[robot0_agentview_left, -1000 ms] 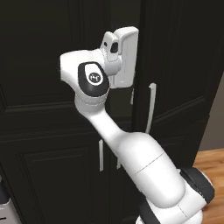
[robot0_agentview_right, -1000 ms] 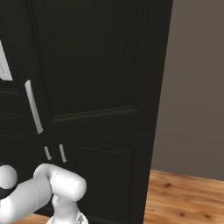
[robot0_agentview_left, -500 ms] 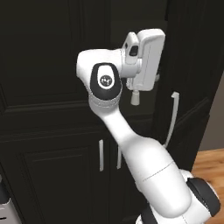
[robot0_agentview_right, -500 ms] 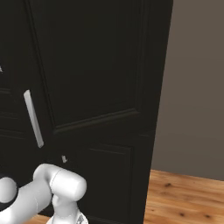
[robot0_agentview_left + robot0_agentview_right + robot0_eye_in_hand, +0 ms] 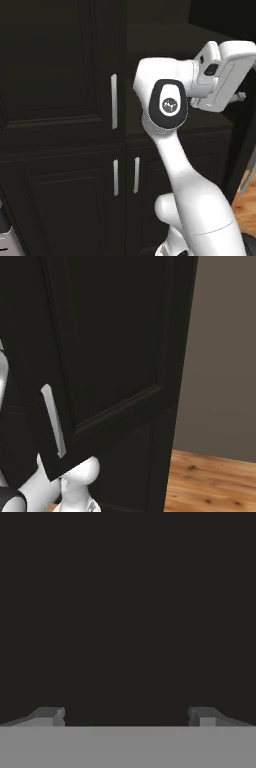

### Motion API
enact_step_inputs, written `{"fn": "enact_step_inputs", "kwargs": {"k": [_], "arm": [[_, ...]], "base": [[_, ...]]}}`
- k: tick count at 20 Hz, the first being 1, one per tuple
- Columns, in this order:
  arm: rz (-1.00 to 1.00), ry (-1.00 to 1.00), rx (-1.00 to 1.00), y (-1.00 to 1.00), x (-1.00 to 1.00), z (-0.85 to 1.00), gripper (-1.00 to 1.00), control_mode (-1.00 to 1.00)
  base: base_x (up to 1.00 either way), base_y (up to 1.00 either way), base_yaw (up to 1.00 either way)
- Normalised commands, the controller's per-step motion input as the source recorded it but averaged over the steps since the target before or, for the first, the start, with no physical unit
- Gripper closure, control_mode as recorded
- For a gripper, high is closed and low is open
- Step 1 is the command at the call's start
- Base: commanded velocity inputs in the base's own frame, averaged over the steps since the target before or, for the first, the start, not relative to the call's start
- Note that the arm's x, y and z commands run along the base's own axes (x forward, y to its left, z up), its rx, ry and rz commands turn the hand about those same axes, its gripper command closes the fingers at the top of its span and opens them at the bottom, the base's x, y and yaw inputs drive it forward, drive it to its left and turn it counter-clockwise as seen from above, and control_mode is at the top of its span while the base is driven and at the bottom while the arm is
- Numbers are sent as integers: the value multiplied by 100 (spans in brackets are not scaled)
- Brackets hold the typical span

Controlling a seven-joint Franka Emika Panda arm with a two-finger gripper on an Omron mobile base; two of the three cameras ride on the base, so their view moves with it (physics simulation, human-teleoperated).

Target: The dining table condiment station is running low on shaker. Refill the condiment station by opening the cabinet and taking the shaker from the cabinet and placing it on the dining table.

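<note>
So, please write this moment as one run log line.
stage: opening cabinet | right upper door: swung partly open | gripper: open, empty | shaker: unseen

Setting: rendered domestic kitchen. Evidence: tall black cabinet (image 5: 60, 100) with recessed-panel doors across the left base view, upper and lower tiers; slim vertical silver bar handles (image 5: 114, 101) at centre; one upper door (image 5: 110, 356) swung open across the right base view; warm wood-plank floor (image 5: 210, 481) at lower right; plain grey-brown wall (image 5: 225, 346) at right.
</note>
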Motion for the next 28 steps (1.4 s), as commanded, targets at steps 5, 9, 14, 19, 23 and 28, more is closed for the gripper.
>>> {"fn": "enact_step_inputs", "kwargs": {"k": [5,9,14,19,23,28], "arm": [[-10,-11,1,-99,-83,0,-100,-100],[-7,-11,5,-100,-72,0,-100,-100],[-3,-8,8,-100,-53,0,-100,-100],[0,-2,12,-98,-12,0,-100,-100],[5,0,8,-49,11,0,-100,-100],[8,-2,-1,15,-13,-1,-100,-100]], "base": [[0,0,0],[0,0,0],[0,0,0],[0,0,0],[0,0,0],[0,0,0]]}}
